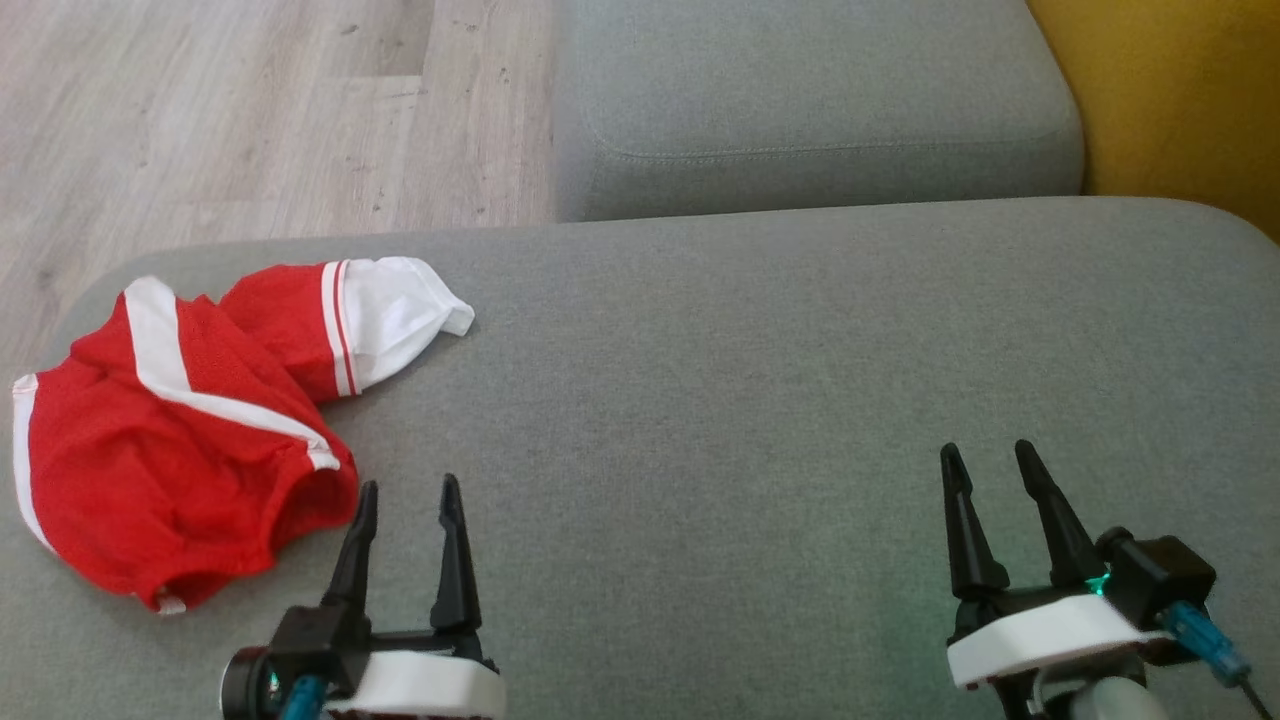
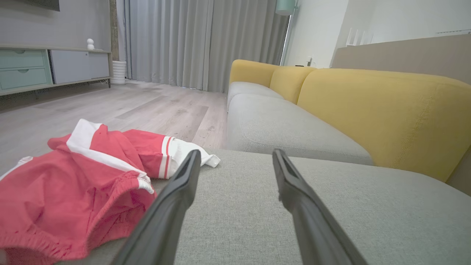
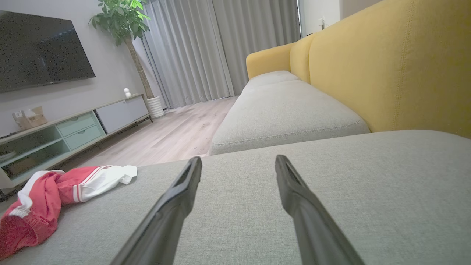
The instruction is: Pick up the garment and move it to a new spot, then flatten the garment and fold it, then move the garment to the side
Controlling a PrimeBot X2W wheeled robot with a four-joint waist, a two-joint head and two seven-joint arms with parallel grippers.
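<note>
Just one red garment (image 1: 180, 450), possibly shorts, left pincer (image 1: 410, 484), right pincer (image 1: 988, 448), both spread

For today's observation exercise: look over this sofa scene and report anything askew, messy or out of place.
The red-and-white garment lies crumpled in a heap near the left edge of the grey cushion, a white end sticking out. Nothing looks spilled or damaged.

the garment (image 1: 180, 440) looks like matt red-and-white mesh cloth on a grey woven-fabric cushion (image 1: 760, 420).
</note>
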